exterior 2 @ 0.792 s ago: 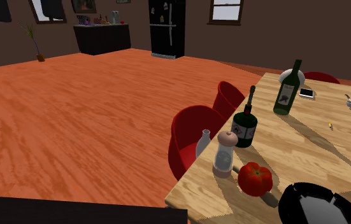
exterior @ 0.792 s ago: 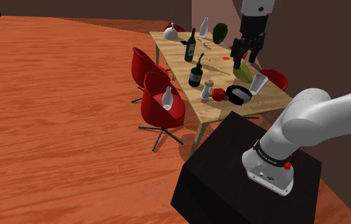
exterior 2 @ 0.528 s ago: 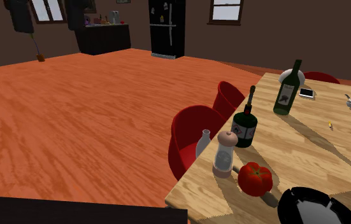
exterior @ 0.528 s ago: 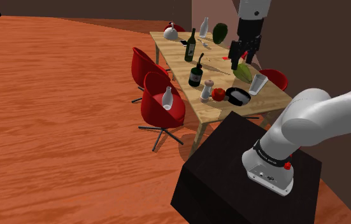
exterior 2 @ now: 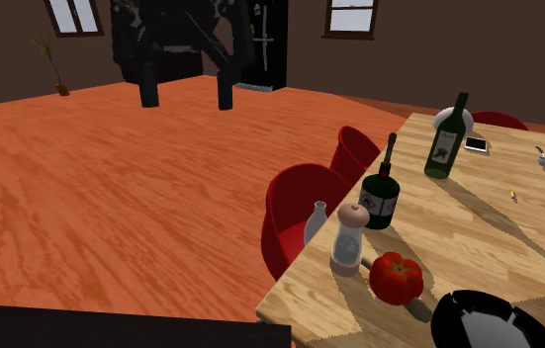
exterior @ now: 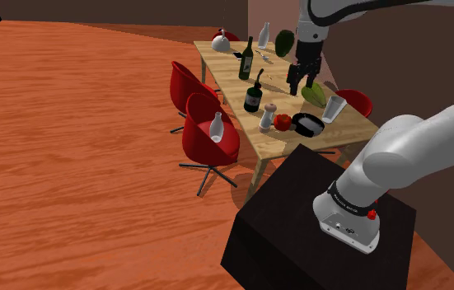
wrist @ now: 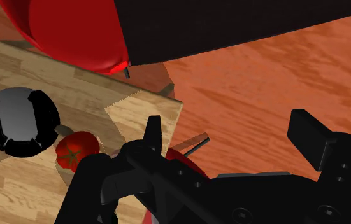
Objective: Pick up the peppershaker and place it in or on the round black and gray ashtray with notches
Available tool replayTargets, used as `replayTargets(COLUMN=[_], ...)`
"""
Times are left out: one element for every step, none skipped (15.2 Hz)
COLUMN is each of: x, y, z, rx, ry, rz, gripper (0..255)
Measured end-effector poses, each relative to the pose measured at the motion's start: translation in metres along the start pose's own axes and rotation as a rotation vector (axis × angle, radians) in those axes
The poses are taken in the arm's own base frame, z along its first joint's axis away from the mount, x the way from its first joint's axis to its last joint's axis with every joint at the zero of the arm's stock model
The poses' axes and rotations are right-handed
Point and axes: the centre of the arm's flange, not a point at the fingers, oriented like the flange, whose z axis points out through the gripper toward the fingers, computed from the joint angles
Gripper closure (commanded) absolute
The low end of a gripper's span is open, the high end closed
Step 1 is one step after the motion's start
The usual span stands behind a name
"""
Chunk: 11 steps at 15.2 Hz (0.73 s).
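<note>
An orange wooden floor (exterior 2: pixel 112 198) runs back to dark walls and a black fridge (exterior 2: pixel 272 54), and the wooden desk (exterior 2: pixel 498 232) comes in at 3 o'clock of the second exterior view. Read that view left to right. Your tool (exterior 2: pixel 186 91) shows at 11 o'clock. Its two black fingers (exterior 2: pixel 147 87) stand well apart with nothing between them, so it is open and empty.

Next comes a red chair (exterior 2: pixel 295 203) with a small white vase (exterior 2: pixel 316 221). Then you meet the peppershaker (exterior 2: pixel 348 237), upright near the desk's edge, with a pale greyish body under a rounded tan cap. A dark bottle (exterior 2: pixel 381 196) stands near it at 1 o'clock. A red tomato (exterior 2: pixel 396 278) sits just beside it at 4 o'clock. The round black ashtray (exterior 2: pixel 486 321) with its grey inside lies further along that same line.

In the shoulder view the tool hangs above the desk at about 1 o'clock from the peppershaker, well apart from it.

Expect the peppershaker to be light and stiff. It is tall and narrow, so a sideways nudge would likely tip it, and its smooth-looking round body may slip. Take hold around the middle of the body, below the cap, coming straight down. Turn the fingers so neither lands on the tomato. Aim to set it on the ashtray's flat grey middle, not on the notched rim.
</note>
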Motion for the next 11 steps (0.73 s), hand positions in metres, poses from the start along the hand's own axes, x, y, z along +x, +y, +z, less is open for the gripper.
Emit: replayTargets(x=[0.009, 0.016, 0.025, 0.035, 0.044, 0.053, 0.062, 0.071, 0.08, 0.088, 0.098], y=[0.008, 0.012, 0.018, 0.024, 0.032, 0.04, 0.049, 0.058, 0.066, 0.071, 0.075], z=[0.007, 0.014, 0.022, 0.029, 0.034, 0.039, 0.045, 0.052, 0.059, 0.064, 0.071], rx=[0.0, -0.001, -0.001, -0.001, -0.002, -0.003, -0.003, -0.004, -0.004, -0.005, -0.005], ry=[0.0, 0.001, 0.002, 0.003, 0.004, 0.006, 0.006, 0.007, 0.008, 0.009, 0.01], rz=[-0.005, -0.011, -0.017, -0.022, -0.028, -0.033, -0.038, -0.044, -0.049, -0.055, -0.061], gripper=[0, 0, 0, 0, 0, 0, 0, 0, 0, 0, 0])
